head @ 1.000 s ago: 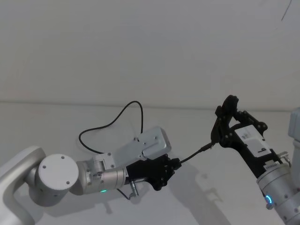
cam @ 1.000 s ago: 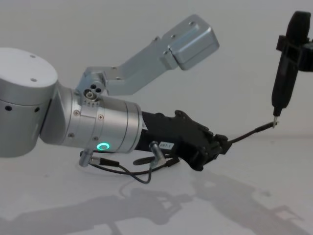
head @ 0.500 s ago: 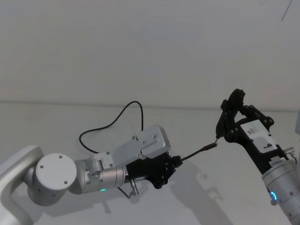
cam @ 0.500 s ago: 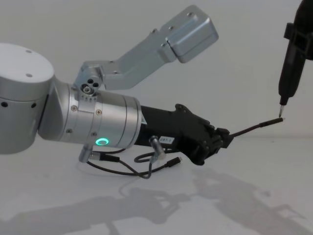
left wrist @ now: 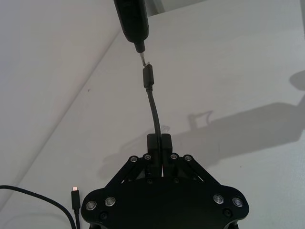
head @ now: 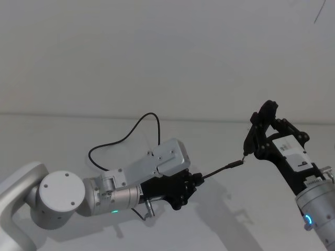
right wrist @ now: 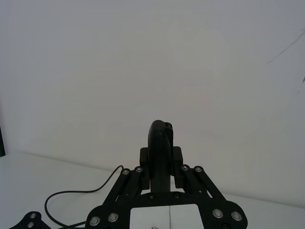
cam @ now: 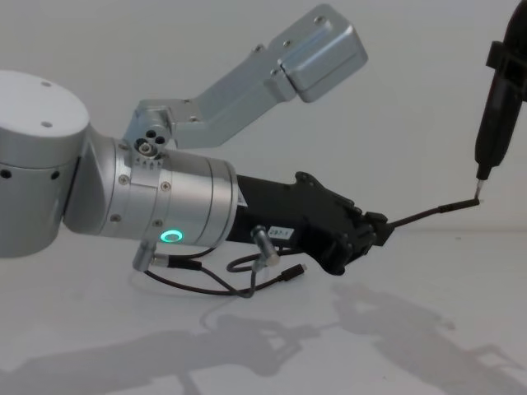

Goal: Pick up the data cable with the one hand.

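Note:
The data cable (head: 129, 135) is thin and black and loops across the white table behind my left arm. My left gripper (head: 196, 181) is shut on it near one end. That short end juts out toward the right and finishes in a slim plug (head: 235, 163) (left wrist: 148, 76) held in the air. From the chest view the left gripper (cam: 379, 230) points right with the cable end (cam: 430, 214) rising from it. The cable's other plug (left wrist: 74, 195) lies on the table. My right gripper (head: 258, 141) (right wrist: 161, 157) is shut on a slim black tool (head: 266, 114) whose metal tip (left wrist: 142, 56) hangs just at the plug.
A silver cylindrical plug (cam: 263, 244) on a thin dark wire (cam: 198, 284) lies under my left wrist. The silver camera bracket (cam: 313, 53) sticks up over that arm. A white wall (head: 167, 52) stands behind the white table (head: 220, 225).
My right gripper with the tool has shifted right and slightly away. My left gripper has raised the cable end a little and followed, so the plug stays near the tool tip.

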